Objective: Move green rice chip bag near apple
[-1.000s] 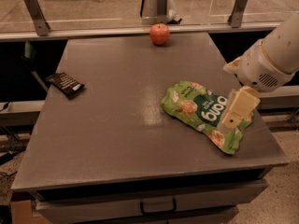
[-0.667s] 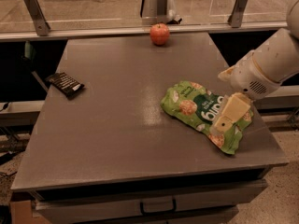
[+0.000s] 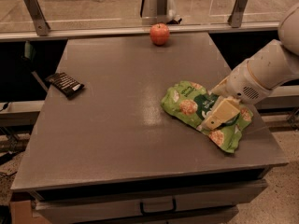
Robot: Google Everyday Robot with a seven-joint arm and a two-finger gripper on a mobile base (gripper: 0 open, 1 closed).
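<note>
Movement over the last second is all in the arm: the gripper (image 3: 223,115) has swung in from the right of the frame and now presses on the right half of the green rice chip bag (image 3: 187,104), which has not shifted from its spot at centre-right, near the right edge of the bench (image 3: 117,125). The gripper is closing but has not yet closed on the bag. By my reckoning the grasp is only being made and the carry lies ahead, since the apple (image 3: 160,34) rests well apart at the bench's far edge, top centre.
</note>
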